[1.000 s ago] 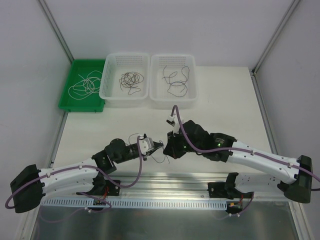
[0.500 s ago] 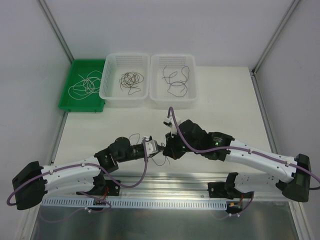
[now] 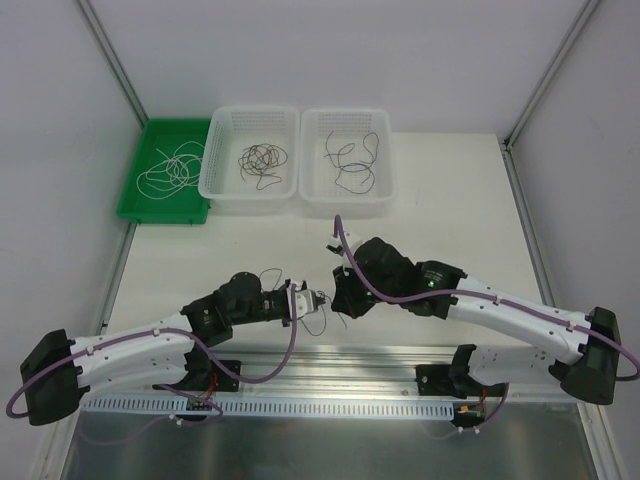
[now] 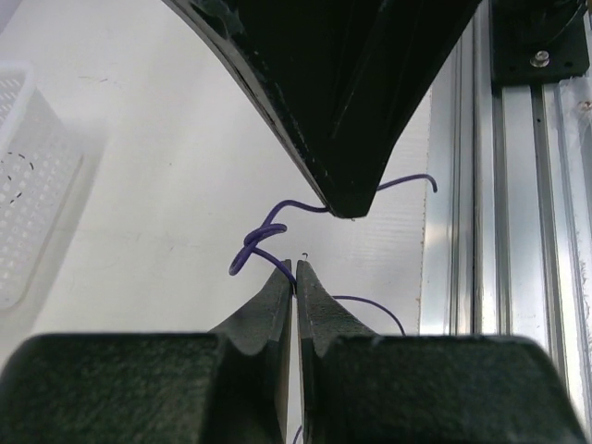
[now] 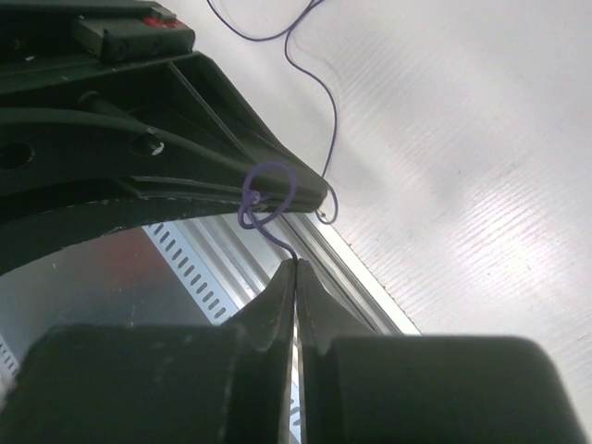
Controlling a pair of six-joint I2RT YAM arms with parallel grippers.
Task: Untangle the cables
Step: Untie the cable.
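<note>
A thin purple cable (image 4: pixel 259 242) with a small knotted loop hangs between my two grippers over the near middle of the table; the loop also shows in the right wrist view (image 5: pixel 264 194). My left gripper (image 4: pixel 295 272) is shut on one strand of it. My right gripper (image 5: pixel 295 264) is shut on another strand, tip to tip with the left one (image 3: pixel 325 298). More thin dark cables lie in the left white basket (image 3: pixel 262 160) and the right white basket (image 3: pixel 352 160). Whitish cables (image 3: pixel 170 172) lie in the green tray.
The green tray (image 3: pixel 135 205) and two white baskets (image 3: pixel 218 190) stand in a row at the table's far side. An aluminium rail (image 3: pixel 350 365) runs along the near edge, just under the grippers. Loose cable ends trail on the table (image 5: pixel 314 83).
My left arm has moved slightly nearer, and the two gripper tips still meet. The right gripper has barely moved.
</note>
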